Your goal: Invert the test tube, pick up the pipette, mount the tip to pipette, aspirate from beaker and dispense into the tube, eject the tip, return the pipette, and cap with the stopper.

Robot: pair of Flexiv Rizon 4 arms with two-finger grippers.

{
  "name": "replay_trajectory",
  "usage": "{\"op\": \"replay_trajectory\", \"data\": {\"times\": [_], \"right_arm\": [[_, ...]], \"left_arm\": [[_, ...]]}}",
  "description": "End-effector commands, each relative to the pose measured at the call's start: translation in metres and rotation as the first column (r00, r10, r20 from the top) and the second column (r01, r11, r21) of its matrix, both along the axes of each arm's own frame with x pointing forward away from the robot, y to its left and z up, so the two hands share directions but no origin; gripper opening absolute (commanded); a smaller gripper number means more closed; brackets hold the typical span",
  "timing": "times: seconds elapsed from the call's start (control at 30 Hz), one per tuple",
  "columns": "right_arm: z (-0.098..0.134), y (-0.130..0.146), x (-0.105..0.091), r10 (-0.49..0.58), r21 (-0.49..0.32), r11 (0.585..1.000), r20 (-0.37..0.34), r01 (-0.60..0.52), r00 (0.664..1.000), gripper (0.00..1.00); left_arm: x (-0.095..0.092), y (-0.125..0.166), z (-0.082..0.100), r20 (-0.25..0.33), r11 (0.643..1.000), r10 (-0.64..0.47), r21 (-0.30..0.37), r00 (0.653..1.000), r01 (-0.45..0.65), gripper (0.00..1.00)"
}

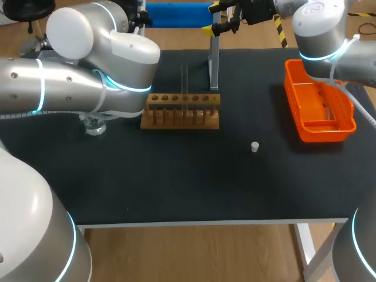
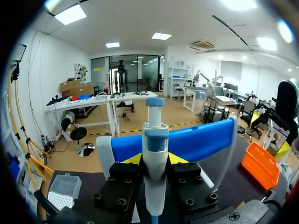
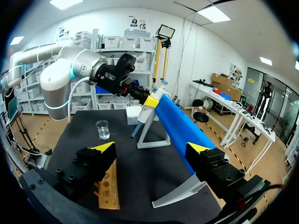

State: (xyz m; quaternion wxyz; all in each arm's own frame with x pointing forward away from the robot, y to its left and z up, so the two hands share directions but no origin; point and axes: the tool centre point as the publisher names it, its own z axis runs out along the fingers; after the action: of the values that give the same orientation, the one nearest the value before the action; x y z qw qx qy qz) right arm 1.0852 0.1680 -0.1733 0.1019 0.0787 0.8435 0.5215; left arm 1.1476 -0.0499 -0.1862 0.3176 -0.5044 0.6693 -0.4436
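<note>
My left gripper (image 2: 154,158) is shut on the white and blue pipette (image 2: 154,140), which it holds upright with the plunger on top. In the right wrist view the pipette (image 3: 142,114) hangs above the table in front of the tip box (image 3: 134,114). In the head view my left arm hides this gripper. My right gripper (image 1: 211,17) stands open and holds nothing, high up at the right end of the pipette stand (image 1: 214,61). A clear test tube (image 1: 184,85) stands upright in the wooden rack (image 1: 181,111). The beaker (image 1: 94,126) shows partly under my left arm. The stopper (image 1: 255,147) lies alone on the mat.
An orange basket (image 1: 328,130) sits at the table's right, under my right arm. The tip box (image 2: 64,186) is beside my left gripper at the table's left. My left arm spans the left part of the table well above rack height.
</note>
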Motion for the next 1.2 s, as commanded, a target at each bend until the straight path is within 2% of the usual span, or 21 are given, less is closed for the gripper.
{"op": "replay_trajectory", "data": {"times": [0.03, 0.97, 1.2], "right_arm": [[0.001, -0.001, 0.002, 0.005, -0.004, 1.0, -0.004, -0.005, 1.0, 1.0], [0.001, -0.001, 0.002, 0.005, -0.004, 1.0, -0.004, -0.005, 1.0, 1.0], [0.001, -0.001, 0.002, 0.005, -0.004, 1.0, -0.004, -0.005, 1.0, 1.0]], "left_arm": [[0.006, -0.001, 0.0, -0.013, 1.0, 0.001, 0.008, 1.0, -0.001, 0.0], [0.016, -0.001, -0.004, -0.059, 0.999, 0.016, 0.037, 0.998, -0.014, 0.0], [0.019, -0.001, -0.007, -0.094, 0.997, 0.026, 0.069, 0.995, -0.02, 0.0]]}}
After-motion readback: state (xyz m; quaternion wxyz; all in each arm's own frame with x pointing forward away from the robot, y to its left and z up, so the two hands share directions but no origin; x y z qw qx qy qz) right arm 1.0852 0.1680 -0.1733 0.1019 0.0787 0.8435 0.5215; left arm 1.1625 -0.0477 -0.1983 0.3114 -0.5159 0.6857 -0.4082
